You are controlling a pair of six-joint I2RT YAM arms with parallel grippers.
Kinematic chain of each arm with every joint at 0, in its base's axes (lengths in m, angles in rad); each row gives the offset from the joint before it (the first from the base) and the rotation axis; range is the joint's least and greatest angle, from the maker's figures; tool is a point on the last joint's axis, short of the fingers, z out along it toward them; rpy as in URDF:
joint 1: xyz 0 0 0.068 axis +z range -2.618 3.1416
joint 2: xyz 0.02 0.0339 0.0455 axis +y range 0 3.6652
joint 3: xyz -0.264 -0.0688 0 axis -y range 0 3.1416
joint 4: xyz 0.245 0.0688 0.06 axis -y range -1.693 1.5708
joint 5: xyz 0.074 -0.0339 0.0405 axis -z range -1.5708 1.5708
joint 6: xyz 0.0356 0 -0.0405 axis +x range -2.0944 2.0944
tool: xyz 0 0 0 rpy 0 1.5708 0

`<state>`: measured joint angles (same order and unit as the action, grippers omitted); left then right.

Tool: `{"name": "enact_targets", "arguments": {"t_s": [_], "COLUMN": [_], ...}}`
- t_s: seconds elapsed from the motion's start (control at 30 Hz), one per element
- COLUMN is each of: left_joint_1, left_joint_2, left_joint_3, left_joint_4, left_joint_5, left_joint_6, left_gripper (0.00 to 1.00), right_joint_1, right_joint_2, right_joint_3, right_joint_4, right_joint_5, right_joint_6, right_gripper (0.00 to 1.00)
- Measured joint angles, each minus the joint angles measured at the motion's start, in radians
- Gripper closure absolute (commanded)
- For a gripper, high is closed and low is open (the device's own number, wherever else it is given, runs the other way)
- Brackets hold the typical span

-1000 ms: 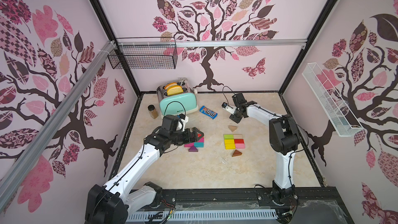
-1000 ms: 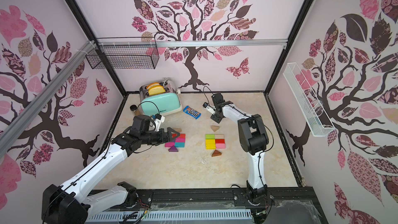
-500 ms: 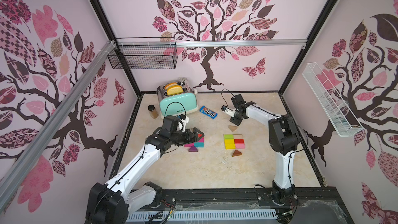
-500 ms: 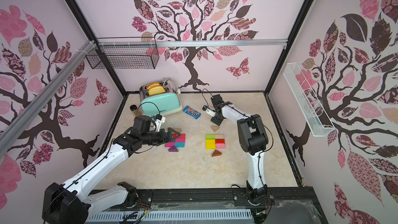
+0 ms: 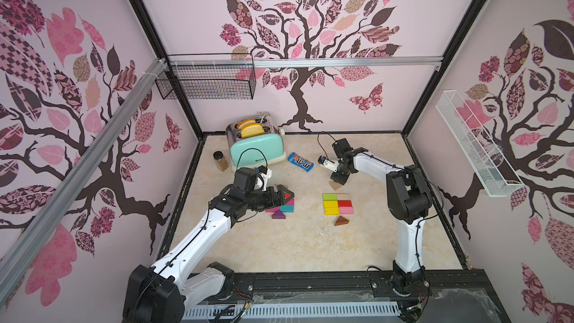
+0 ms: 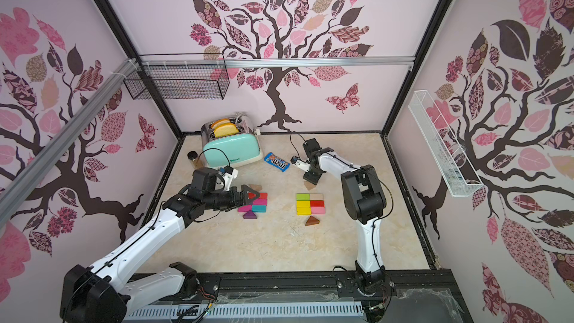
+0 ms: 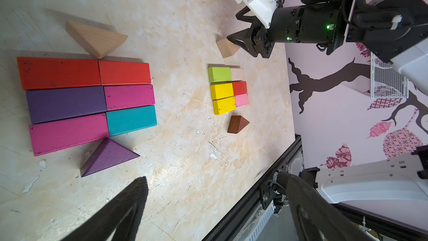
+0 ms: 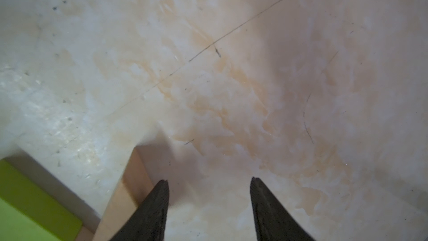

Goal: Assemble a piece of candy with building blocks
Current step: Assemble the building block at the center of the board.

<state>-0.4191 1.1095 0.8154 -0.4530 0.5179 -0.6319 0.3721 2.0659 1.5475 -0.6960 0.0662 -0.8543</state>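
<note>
Now I'm watching my right gripper (image 8: 209,183) hanging spread and empty, the tan triangle (image 8: 129,181) crowding it just beyond the block grid (image 5: 337,204); my left gripper (image 5: 284,195) is gaping wide.

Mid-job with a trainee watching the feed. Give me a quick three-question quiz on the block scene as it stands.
1. True or false: the right gripper grips the tan triangle.
2. Between the cream block and pink block lies: A teal, B red block, C purple.
3. How many rectangles form the group with the green block?
Key: 1 false, the triangle sits outside the open jaws; 2 B; 3 six.
</note>
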Motion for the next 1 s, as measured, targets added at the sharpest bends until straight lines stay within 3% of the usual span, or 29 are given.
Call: {"name": "enact_targets", "arguments": {"t_s": [0.6,1.0], "left_joint_1": [0.009,0.01], "left_joint_2": [-0.019,-0.019], "left_joint_3": [-0.032,-0.034], "left_joint_4": [0.015,0.025], "left_joint_5": [0.008,0.01], "left_joint_6": [-0.004,-0.009], "left_gripper": [0.02,0.02], "right_joint_1": [0.024,0.055], "right_joint_2": [0.001,0.071], "right_joint_3": [-0.018,0.066], "right_joint_4": [-0.013,-0.017], "right_joint_5": [-0.021,-0.033], "right_joint_6": [-0.021,-0.025], "right_gripper": [0.41,0.41]}}
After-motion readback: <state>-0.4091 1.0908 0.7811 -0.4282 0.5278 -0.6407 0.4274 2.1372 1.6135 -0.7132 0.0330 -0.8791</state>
